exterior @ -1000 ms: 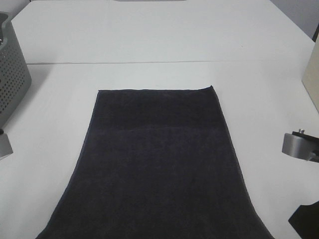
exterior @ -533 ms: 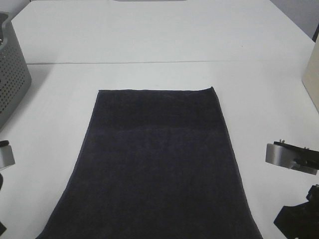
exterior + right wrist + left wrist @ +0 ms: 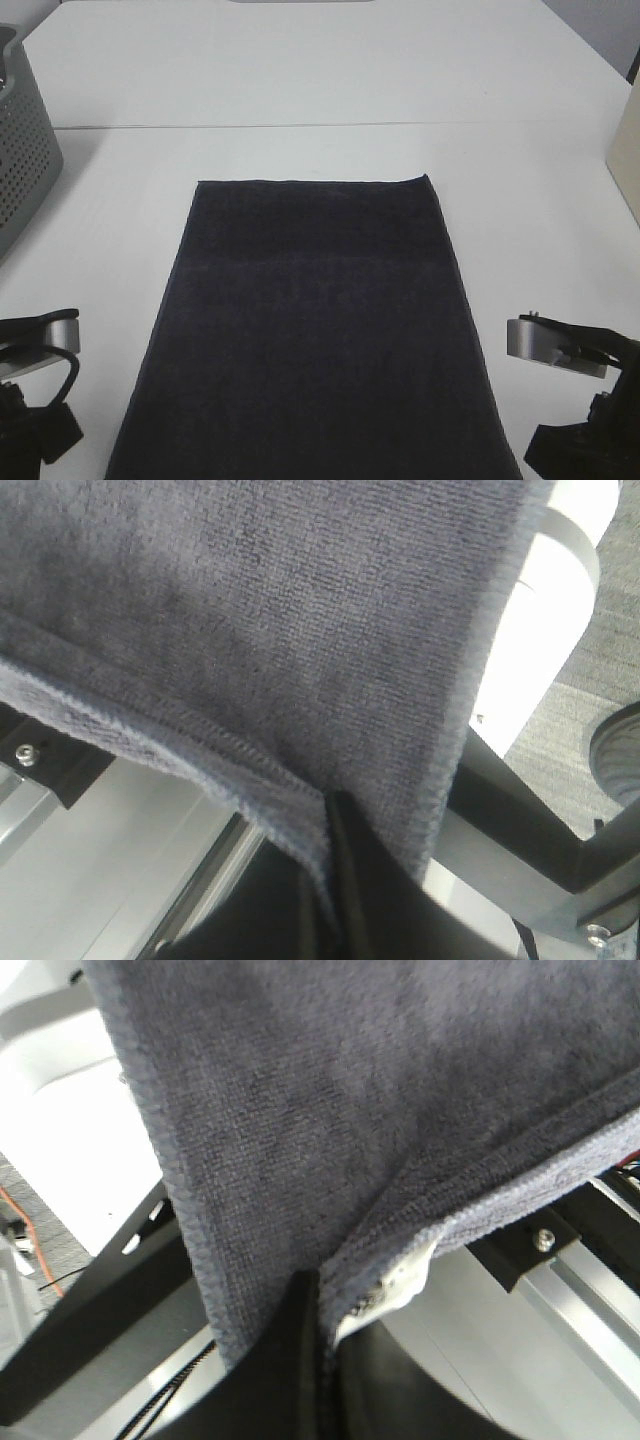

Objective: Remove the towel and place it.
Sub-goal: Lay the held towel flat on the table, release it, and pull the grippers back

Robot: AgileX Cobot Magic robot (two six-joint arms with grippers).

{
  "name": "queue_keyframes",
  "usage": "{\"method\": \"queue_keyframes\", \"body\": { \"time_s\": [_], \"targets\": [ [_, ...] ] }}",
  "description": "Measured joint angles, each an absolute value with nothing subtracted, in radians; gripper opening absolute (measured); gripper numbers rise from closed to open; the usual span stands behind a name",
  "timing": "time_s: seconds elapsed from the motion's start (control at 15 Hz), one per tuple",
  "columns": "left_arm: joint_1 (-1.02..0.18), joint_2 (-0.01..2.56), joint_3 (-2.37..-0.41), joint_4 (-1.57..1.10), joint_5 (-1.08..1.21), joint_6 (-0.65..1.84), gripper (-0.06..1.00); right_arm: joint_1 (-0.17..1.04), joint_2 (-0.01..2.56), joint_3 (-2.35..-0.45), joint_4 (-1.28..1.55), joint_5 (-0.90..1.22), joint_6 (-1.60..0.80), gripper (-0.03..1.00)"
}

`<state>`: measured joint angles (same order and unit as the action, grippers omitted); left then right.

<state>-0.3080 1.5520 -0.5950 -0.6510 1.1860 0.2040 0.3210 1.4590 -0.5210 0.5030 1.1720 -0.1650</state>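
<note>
The dark navy towel [image 3: 315, 320] lies flat and lengthwise on the white table [image 3: 300, 80], its near end running out of the bottom of the high view. In the left wrist view my left gripper [image 3: 322, 1300] is shut on a near corner of the towel [image 3: 350, 1090], beside the small white tag [image 3: 400, 1285]. In the right wrist view my right gripper [image 3: 335, 810] is shut on the other near corner of the towel [image 3: 250, 600]. The high view shows only the arm bodies, the left arm [image 3: 35, 390] and the right arm [image 3: 570, 390], flanking the towel's near end.
A grey perforated basket [image 3: 20, 150] stands at the far left. A beige object [image 3: 628, 140] shows at the right edge. A seam [image 3: 300, 125] crosses the table beyond the towel. An aluminium frame rail [image 3: 560, 1280] runs below the near edge.
Both arms have moved inward, towards the towel's near corners. The near end of the towel has drawn in a little. The far end has not moved.
</note>
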Motion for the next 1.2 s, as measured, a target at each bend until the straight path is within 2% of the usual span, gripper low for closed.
{"method": "queue_keyframes", "body": {
  "time_s": [0.53,1.0,1.07,1.2],
  "targets": [
    [-0.308,1.823,-0.743,-0.568,1.194,0.199,0.00,0.319,1.750,-0.618,0.516,1.152,-0.252,0.01],
    [-0.308,1.914,-0.804,-0.533,1.198,0.222,0.00,0.319,1.828,-0.629,0.537,1.140,-0.280,0.01],
    [-0.317,1.924,-0.814,-0.526,1.199,0.229,0.00,0.319,1.828,-0.629,0.536,1.131,-0.282,0.01],
    [-0.409,1.953,-0.852,-0.482,1.199,0.238,0.00,0.319,1.828,-0.632,0.511,1.125,-0.282,0.01]
  ]
}}
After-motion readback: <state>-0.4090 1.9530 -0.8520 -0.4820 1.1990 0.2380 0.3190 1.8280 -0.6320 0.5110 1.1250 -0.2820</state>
